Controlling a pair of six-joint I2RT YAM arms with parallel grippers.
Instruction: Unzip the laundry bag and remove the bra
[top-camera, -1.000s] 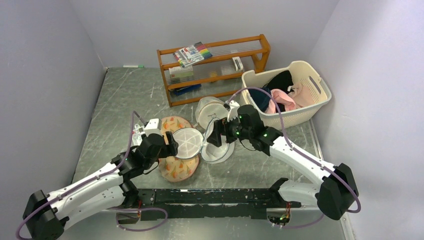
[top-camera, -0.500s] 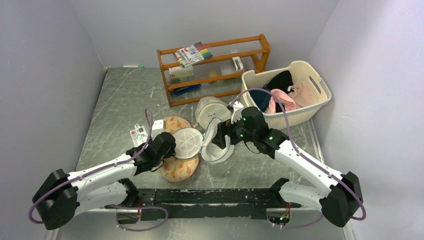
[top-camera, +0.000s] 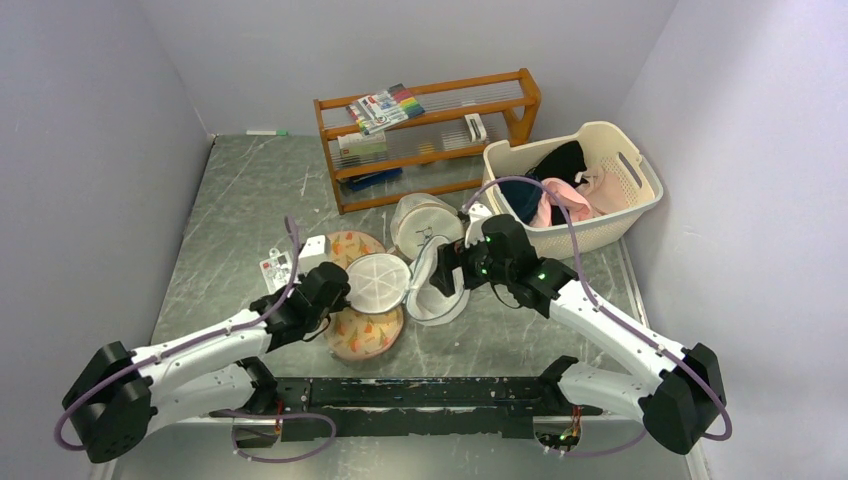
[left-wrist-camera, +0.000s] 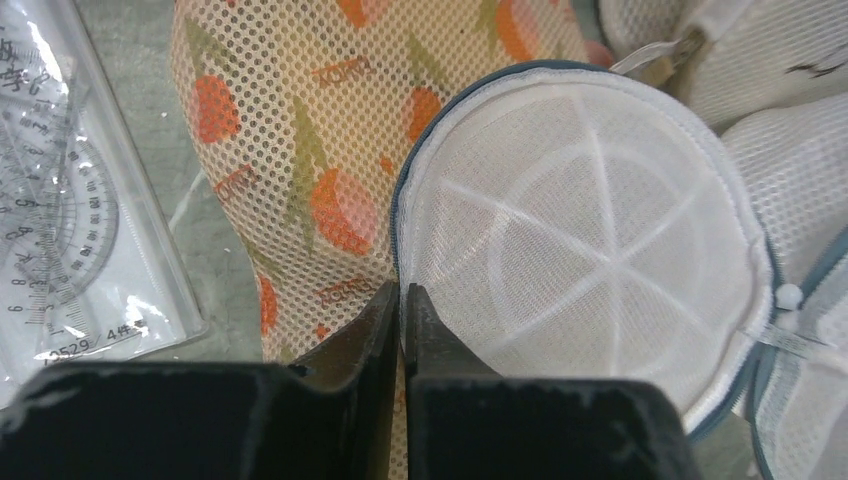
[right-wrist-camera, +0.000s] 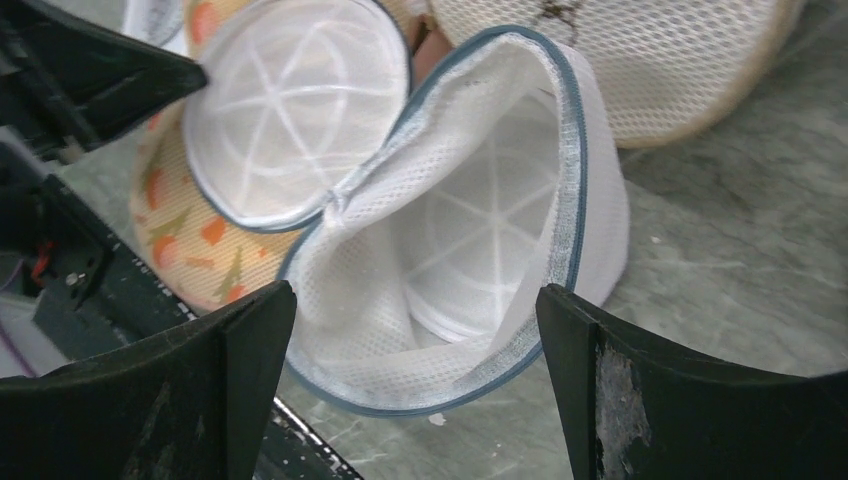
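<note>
The laundry bag (top-camera: 438, 295) lies unzipped in mid-table, its blue-edged mouth gaping. Its round lid (top-camera: 377, 283), with spoke seams, is folded back to the left. My left gripper (top-camera: 342, 292) is shut on the lid's left rim; in the left wrist view the jaws (left-wrist-camera: 403, 292) pinch the blue edge of the lid (left-wrist-camera: 590, 220). My right gripper (top-camera: 442, 268) hangs open just above the bag's mouth. In the right wrist view its fingers (right-wrist-camera: 415, 300) straddle the bag (right-wrist-camera: 470, 230), whose inside shows only white mesh. The bra is hidden.
A peach floral pouch (top-camera: 362, 335) lies under the lid. Behind stands a second round mesh bag (top-camera: 425, 222), then a wooden rack (top-camera: 430, 130). A cream basket (top-camera: 640, 190) of clothes is at right. A clear ruler set (left-wrist-camera: 60, 200) lies left. A black rail (top-camera: 420, 395) runs along the near edge.
My left gripper has closed on the lid's rim, and the left arm has moved only slightly. The right arm has shifted slightly right, still open.
</note>
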